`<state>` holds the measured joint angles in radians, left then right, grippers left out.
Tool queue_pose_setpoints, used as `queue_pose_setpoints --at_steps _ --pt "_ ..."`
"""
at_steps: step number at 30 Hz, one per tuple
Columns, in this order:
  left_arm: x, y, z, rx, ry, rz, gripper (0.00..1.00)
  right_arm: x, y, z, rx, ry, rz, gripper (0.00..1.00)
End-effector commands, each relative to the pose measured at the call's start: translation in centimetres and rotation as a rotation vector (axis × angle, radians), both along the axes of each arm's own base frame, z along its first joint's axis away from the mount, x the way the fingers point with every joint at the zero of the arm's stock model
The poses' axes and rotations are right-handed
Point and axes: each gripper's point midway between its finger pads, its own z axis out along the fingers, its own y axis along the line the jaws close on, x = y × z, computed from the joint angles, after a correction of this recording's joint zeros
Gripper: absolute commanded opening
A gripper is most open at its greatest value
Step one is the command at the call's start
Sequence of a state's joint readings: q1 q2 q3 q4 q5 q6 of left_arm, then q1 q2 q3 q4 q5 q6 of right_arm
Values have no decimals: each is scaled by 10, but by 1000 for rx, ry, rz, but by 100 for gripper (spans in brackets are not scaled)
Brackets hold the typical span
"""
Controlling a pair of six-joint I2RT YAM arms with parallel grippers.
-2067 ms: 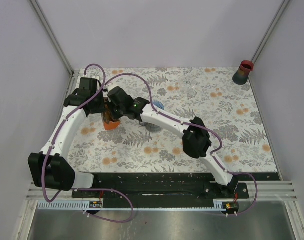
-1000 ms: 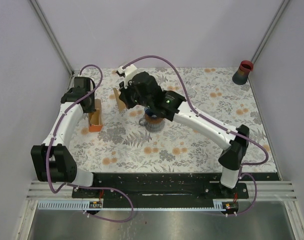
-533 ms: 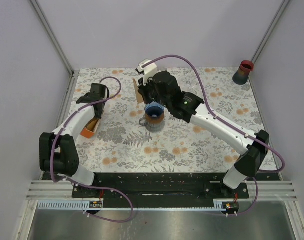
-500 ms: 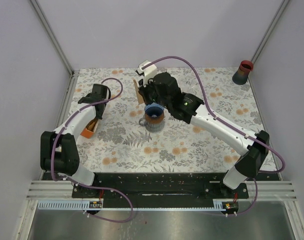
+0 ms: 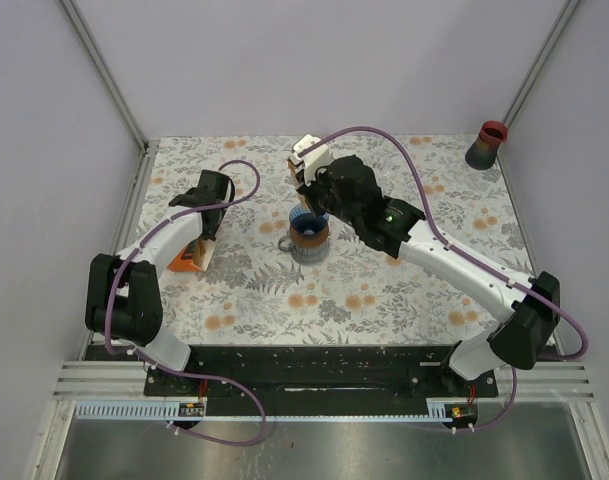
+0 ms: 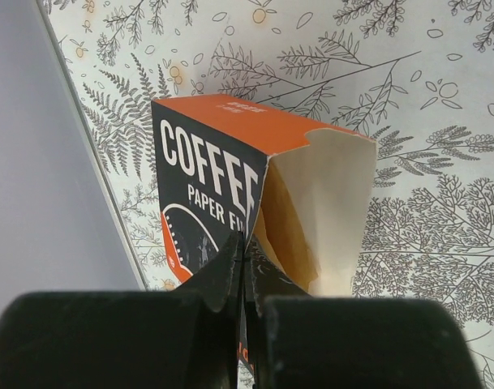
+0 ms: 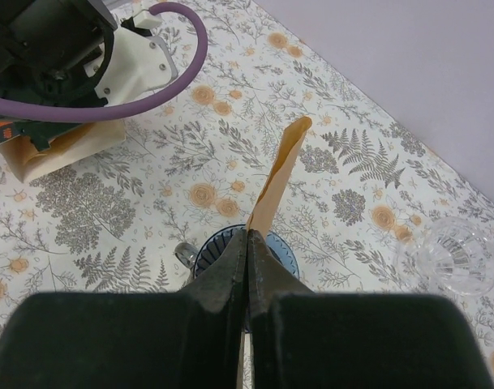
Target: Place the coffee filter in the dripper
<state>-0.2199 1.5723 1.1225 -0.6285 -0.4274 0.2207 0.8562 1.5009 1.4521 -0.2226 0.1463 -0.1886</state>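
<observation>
The dripper (image 5: 307,236) is a blue ribbed cone on a grey base, standing mid-table; in the right wrist view its rim (image 7: 208,258) shows just below my fingertips. My right gripper (image 5: 306,188) (image 7: 248,240) hangs over it, shut on the coffee filter (image 7: 282,175), a flat brown paper held edge-on and pointing away from the fingers. At the left, my left gripper (image 5: 208,214) (image 6: 245,258) is shut on one wall of the orange and black filter box (image 6: 222,170) (image 5: 188,260), whose open end faces the wrist camera.
A dark cup with a red rim (image 5: 487,145) stands in the far right corner. A clear glass piece (image 7: 449,259) lies on the floral cloth to the right of the dripper. The left wall runs close beside the box.
My right gripper has carried the filter rightward from near the box to over the dripper. The left arm has come down and turned with the box still in its grip.
</observation>
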Motion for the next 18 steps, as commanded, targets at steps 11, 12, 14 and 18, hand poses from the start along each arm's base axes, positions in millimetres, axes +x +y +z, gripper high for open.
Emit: queue_pose_setpoints --at_steps 11,12,14,18 --pt "-7 -55 32 -348 69 -121 0 6 -17 29 33 -88 -36 0" --pt "-6 -58 37 -385 80 -118 0 6 -18 28 29 -85 -38 0" --pt "-5 -57 42 -420 91 -105 0 7 -17 27 29 -83 -38 0" --pt "-1 -47 38 -398 101 -79 0 7 -17 26 27 -79 -38 0"
